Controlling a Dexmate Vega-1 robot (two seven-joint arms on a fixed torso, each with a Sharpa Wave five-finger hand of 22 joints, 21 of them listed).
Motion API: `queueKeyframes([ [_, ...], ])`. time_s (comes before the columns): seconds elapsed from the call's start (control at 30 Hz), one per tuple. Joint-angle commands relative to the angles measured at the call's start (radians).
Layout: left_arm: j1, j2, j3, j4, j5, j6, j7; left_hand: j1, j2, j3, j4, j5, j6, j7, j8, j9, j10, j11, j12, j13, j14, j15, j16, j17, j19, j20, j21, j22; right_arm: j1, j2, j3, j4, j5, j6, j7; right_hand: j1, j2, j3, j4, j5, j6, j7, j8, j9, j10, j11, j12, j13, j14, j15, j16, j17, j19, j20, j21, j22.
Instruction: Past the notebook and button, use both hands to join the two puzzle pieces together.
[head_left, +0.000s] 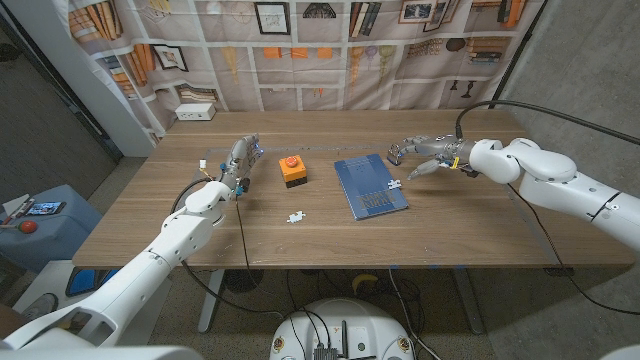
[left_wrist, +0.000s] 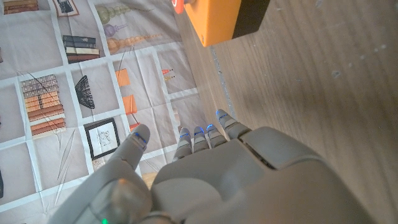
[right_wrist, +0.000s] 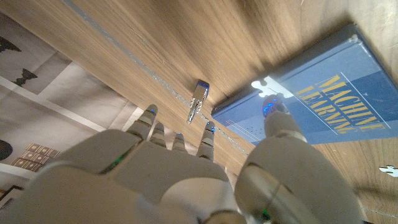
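One white puzzle piece (head_left: 295, 216) lies on the bare table in front of the orange box with the red button (head_left: 291, 170). The other piece (head_left: 394, 184) sits at the right edge of the blue notebook (head_left: 370, 186). My right hand (head_left: 418, 153) hovers just right of that edge, fingers curved and apart, holding nothing. In the right wrist view its thumb tip (right_wrist: 273, 109) is at this piece (right_wrist: 267, 83) on the notebook (right_wrist: 336, 106); whether they touch is unclear. My left hand (head_left: 240, 160) stands raised left of the button (left_wrist: 217, 22), fingers apart and empty.
The wooden table (head_left: 480, 225) has bare wood in front of and to the right of the notebook. A small white box (head_left: 195, 112) stands at the back left edge. A printed bookshelf curtain hangs behind the table.
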Motion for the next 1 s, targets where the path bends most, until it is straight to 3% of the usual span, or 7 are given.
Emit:
queueKeyframes([
  [0.03,0.006,0.006,0.002,-0.014,-0.004,0.019,0.006,0.011,0.090,0.009,0.002,0.000,0.009,0.000,0.002,0.005,0.003,-0.003,0.002,0.003,0.004,0.000,0.004,0.005,0.009,-0.003,0.006,0.002,0.000,0.002,-0.015,-0.011,-0.076,0.006,0.024,0.028,-0.017,0.007,0.002,-0.001,0.000,-0.001,0.007,0.005,-0.021,0.020,-0.003,0.003,-0.024,0.018,-0.004,0.002,-0.006,0.000,0.002,0.004],
  [0.43,0.009,0.003,0.008,-0.019,-0.003,0.026,0.010,0.006,0.086,0.010,0.011,-0.001,0.010,-0.001,0.002,0.005,0.004,-0.003,0.002,0.003,0.009,0.000,0.006,0.007,0.011,0.000,0.006,0.002,-0.014,0.014,-0.030,-0.031,-0.166,-0.033,0.049,0.044,-0.046,-0.002,0.008,-0.003,0.008,0.003,0.018,0.009,-0.072,0.032,-0.008,0.002,-0.036,0.033,-0.002,0.004,-0.001,0.001,0.010,0.004],
  [1.0,0.010,-0.005,0.011,-0.007,-0.005,0.025,0.012,-0.001,0.082,0.013,0.020,0.000,0.014,0.000,0.002,0.005,0.009,-0.003,0.002,0.003,0.014,0.000,0.006,0.008,0.013,-0.002,0.006,0.002,-0.021,0.058,-0.048,-0.058,-0.231,-0.119,0.116,0.059,-0.041,-0.001,0.012,-0.004,0.021,0.005,0.030,0.013,-0.080,0.031,-0.002,0.002,-0.033,0.036,0.003,0.005,0.020,0.005,0.018,0.005],
])
